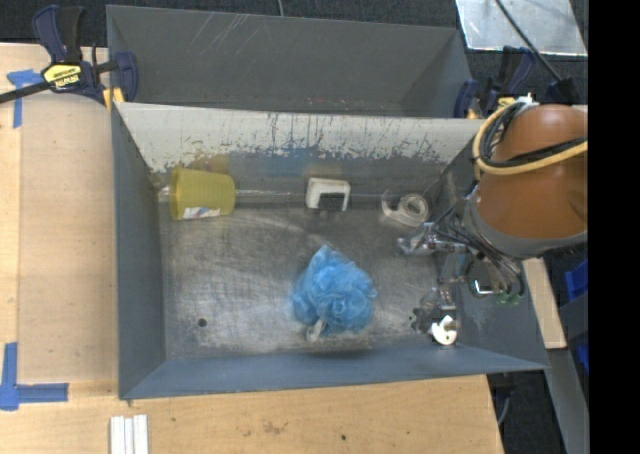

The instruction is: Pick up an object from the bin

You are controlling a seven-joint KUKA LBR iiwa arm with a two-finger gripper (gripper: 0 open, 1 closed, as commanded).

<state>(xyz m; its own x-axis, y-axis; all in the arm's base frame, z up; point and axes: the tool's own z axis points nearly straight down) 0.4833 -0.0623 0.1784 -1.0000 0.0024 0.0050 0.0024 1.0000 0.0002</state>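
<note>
Gripper (440, 316) is hanging low in the front-right part of the bin (140, 272), close to the right wall, with the orange wrist cover (530, 174) sitting above and right of it. Tool state: can't tell, the linkage is reading as one tangle of metal from this angle. A small white piece (443, 332) is showing right at the tool's tip, near the front wall; can't tell whether it is part of the tool or a loose thing, so I'm not calling it held. Nearest clear item is the blue mesh bath sponge (333, 290), a puffy ball lying on the floor front of centre, to the gripper's left and apart from it. Clear tape roll (406, 208) is lying behind the gripper, near the back wall, also apart from it. White blocky item (327, 194) is sitting at the back wall around mid-width. Yellow cup (202, 193) is lying on its side in the back-left corner, well apart from the tool. Items are lying spread out, not touching one another.
</note>
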